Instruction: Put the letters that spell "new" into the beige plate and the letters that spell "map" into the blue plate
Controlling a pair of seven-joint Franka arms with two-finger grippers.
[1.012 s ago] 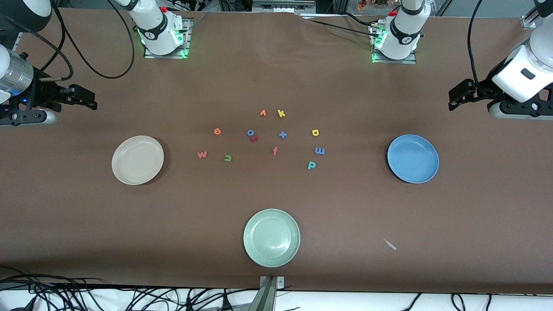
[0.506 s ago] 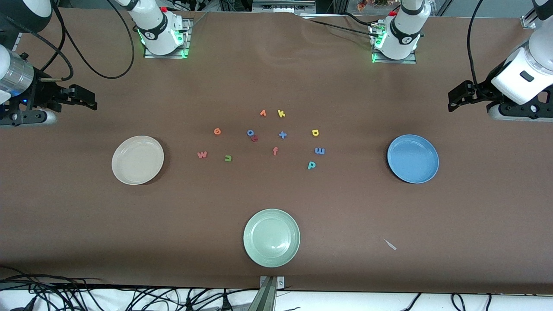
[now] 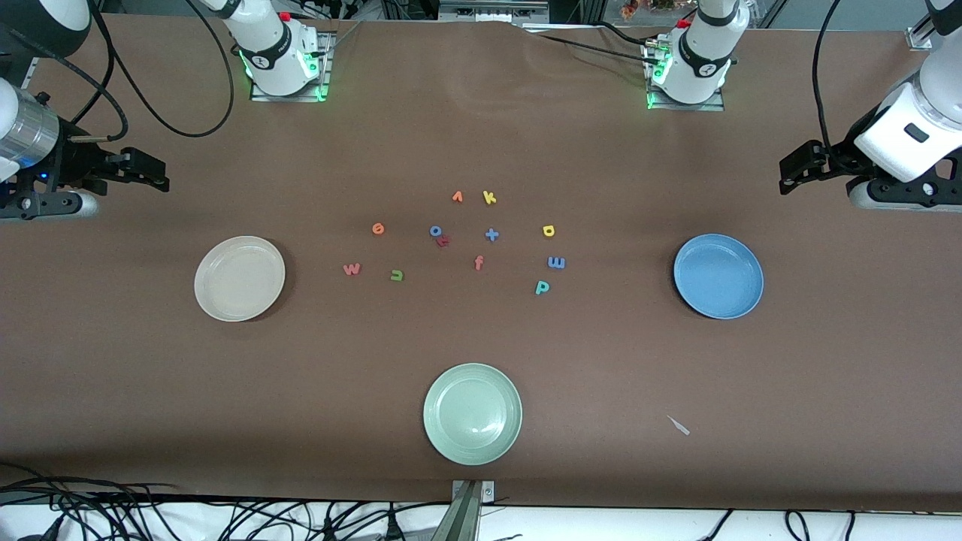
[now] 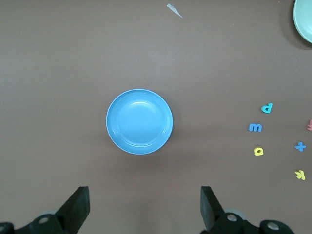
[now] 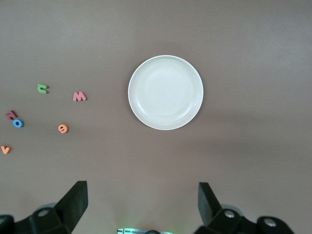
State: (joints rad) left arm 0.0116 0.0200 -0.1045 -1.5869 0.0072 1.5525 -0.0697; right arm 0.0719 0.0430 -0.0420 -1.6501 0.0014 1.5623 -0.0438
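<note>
A brown table [image 3: 676,361] holds three plates and a loose cluster of small foam letters at its middle. The beige plate [image 3: 240,278] sits toward the right arm's end, with nothing in it. The blue plate [image 3: 718,276] sits toward the left arm's end, also with nothing in it. A pale green plate [image 3: 473,413] lies nearest the front camera.

All the letters lie on the table. The red-pink "w" [image 3: 352,268], green "n" [image 3: 397,276] and orange "e" [image 3: 378,228] are on the beige plate's side of the cluster. The yellow "a" [image 3: 549,231], blue "m" [image 3: 556,262] and teal "p" [image 3: 542,287] are on the blue plate's side.

The right gripper [image 5: 142,200] hangs over the table's edge at its own end, near the beige plate, fingers spread wide and holding nothing. The left gripper [image 4: 145,204] hangs likewise at its end, near the blue plate, fingers spread wide and holding nothing.
</note>
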